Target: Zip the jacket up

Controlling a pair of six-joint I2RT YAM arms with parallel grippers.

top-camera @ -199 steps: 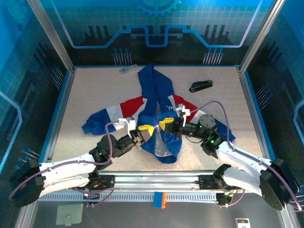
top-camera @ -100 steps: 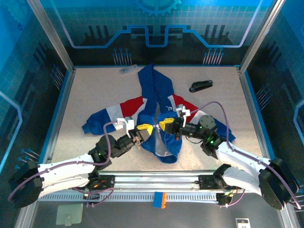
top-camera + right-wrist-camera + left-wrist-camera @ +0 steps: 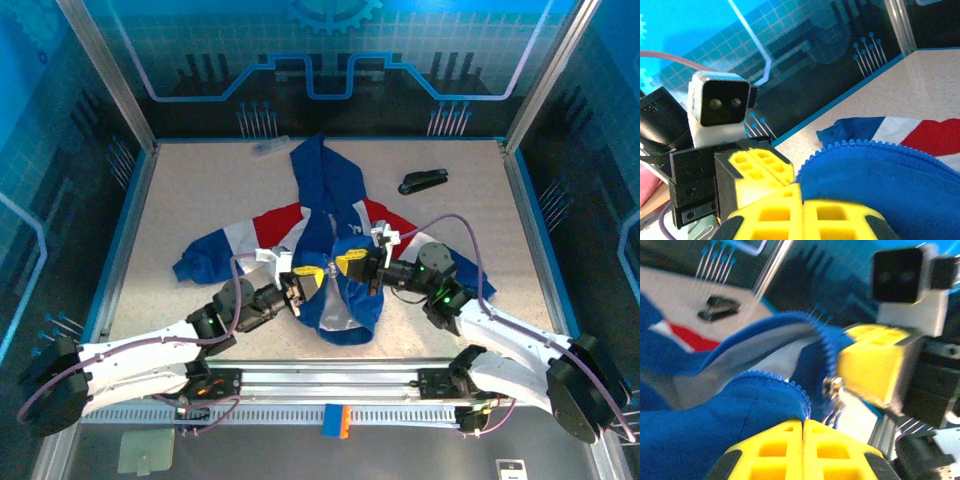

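So, from above both arms stretch inward over the bench [image 3: 190,190], left hand [image 3: 316,275] and right hand [image 3: 345,264] almost meeting at the lower front of the jacket [image 3: 325,195], mid-bench. Left wrist: that hand's clamped tight on a zipper edge [image 3: 785,381]. Right wrist: its hand's pinching blue fabric too.

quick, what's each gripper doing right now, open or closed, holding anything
left gripper: closed, pinching the jacket at a zipper edge.
right gripper: closed, pinching blue jacket fabric beside the zipper teeth.
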